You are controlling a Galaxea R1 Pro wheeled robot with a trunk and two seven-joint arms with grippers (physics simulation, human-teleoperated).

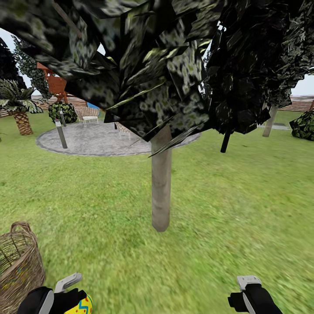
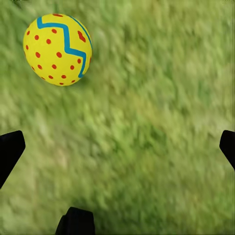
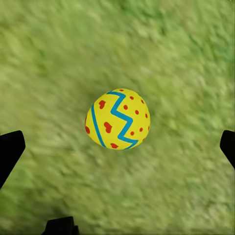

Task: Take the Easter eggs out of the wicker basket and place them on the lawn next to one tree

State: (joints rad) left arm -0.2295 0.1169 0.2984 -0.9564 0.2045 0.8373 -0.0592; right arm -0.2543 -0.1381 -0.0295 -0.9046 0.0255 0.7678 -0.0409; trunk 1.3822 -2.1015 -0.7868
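- Far left in the head view, one wicker basket [image 1: 17, 266] is seen standing on the lawn [image 1: 226, 209], cut by the picture's edge; its inside cannot be made out.
- Just right of the basket, the left gripper [image 1: 69, 290] is seen low in the frame, with one Easter egg [image 1: 80, 305] peeking out beside it at the bottom edge.
- From the left wrist camera, that egg [image 2: 58, 49] is shown lying on the grass [image 2: 147, 127], yellow with a blue zigzag and red dots; the gripper's fingertips [image 2: 10, 152] are spread wide at the picture's two sides with nothing between them, and the egg lies clear of them.
- In the middle of the head view, one tree [image 1: 161, 183] is seen rising from the lawn, its pale trunk straight and its dark crown covering the top of the frame.
- Behind it, a round grey paved area [image 1: 100, 139] with chairs is visible, and one palm [image 1: 19, 113] stands at far left.
- At the right, the right gripper [image 1: 249, 290] is seen above the grass.
- From the right wrist camera, a second egg [image 3: 117, 119] is shown resting on the grass [image 3: 186, 58], centred between the spread fingertips [image 3: 10, 152] but untouched; this gripper, too, is agape and empty.
- Two eggs are counted on the grass; a third cannot be found.
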